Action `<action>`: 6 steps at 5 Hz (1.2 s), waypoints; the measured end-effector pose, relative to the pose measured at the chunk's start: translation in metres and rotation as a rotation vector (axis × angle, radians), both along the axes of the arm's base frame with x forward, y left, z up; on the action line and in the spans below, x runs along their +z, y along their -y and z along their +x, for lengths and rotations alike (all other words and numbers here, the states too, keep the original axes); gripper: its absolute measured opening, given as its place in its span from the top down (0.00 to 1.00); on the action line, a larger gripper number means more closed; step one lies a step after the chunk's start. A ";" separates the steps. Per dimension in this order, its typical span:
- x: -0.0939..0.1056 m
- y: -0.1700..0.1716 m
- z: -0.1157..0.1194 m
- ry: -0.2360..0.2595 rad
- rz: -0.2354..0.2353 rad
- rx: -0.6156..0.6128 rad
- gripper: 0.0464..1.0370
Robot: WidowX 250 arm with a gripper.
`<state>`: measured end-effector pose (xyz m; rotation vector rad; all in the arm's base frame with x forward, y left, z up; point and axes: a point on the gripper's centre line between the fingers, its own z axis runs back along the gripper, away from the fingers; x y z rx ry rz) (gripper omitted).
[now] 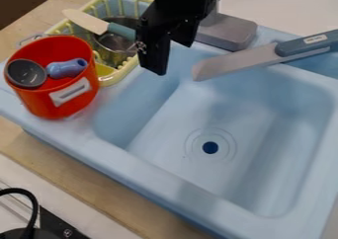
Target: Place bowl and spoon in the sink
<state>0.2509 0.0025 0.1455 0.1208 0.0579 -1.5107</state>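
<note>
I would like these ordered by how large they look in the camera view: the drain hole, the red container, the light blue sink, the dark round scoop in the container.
1. Light blue sink
2. Red container
3. Dark round scoop
4. Drain hole

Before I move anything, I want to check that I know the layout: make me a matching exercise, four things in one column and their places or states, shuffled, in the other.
1. Drain hole
2. Metal pot
3. Knife
4. Red container

A. Holds a dark round scoop and a blue handle
B. In the yellow rack
C. Dark blue, in the floor of the sink
D. Blade pointing over the basin, blue-grey handle at the right

Pairs: 1-C, 2-B, 3-D, 4-A
</note>
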 end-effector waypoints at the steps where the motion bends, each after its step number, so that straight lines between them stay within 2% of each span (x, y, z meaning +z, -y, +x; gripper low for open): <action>1: -0.005 0.001 -0.002 -0.019 -0.006 0.011 0.04; 2: -0.005 -0.002 -0.009 -0.061 -0.063 0.143 0.04; 3: 0.004 -0.009 -0.013 -0.022 -0.122 0.342 0.04; 4: 0.010 -0.013 -0.024 0.006 -0.159 0.570 0.04; 5: 0.023 -0.016 -0.040 0.003 -0.157 0.820 0.04; 6: 0.034 -0.019 -0.049 0.038 -0.163 1.070 0.04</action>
